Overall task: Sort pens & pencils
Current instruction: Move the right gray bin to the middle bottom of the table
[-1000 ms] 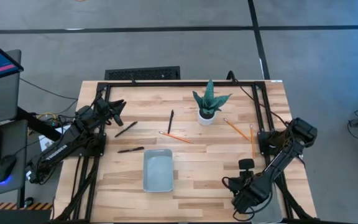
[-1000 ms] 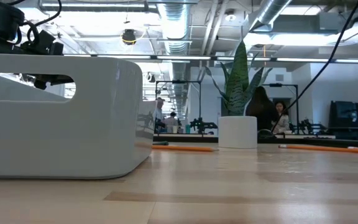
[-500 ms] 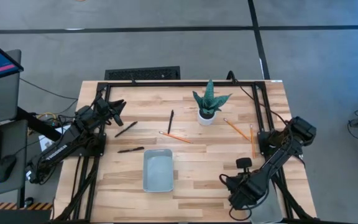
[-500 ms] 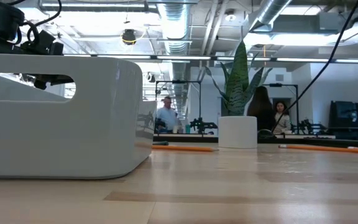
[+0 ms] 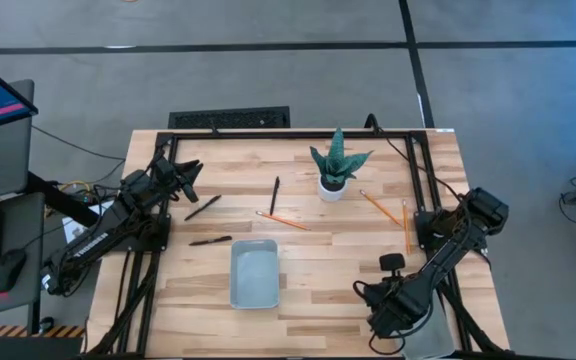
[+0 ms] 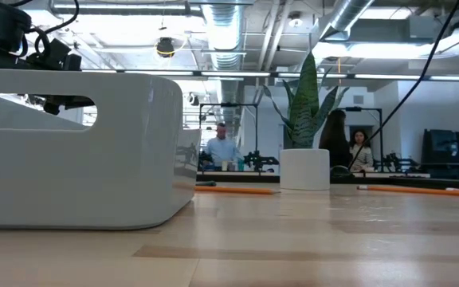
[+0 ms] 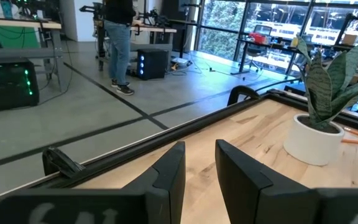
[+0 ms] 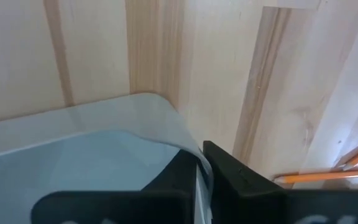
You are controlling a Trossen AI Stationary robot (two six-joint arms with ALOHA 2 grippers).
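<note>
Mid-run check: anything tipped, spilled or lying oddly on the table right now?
Nothing stands out. The potted plant stands upright, the tray sits square to the table with nothing in it, and the pens and pencils lie flat and loose on the wood, not yet sorted.

A potted snake plant (image 5: 335, 168) in a white pot stands near the far middle of the wooden table (image 5: 308, 290). A pale grey tray (image 5: 253, 275) rests near the front edge. People (image 6: 223, 148) occupy the room behind.
</note>
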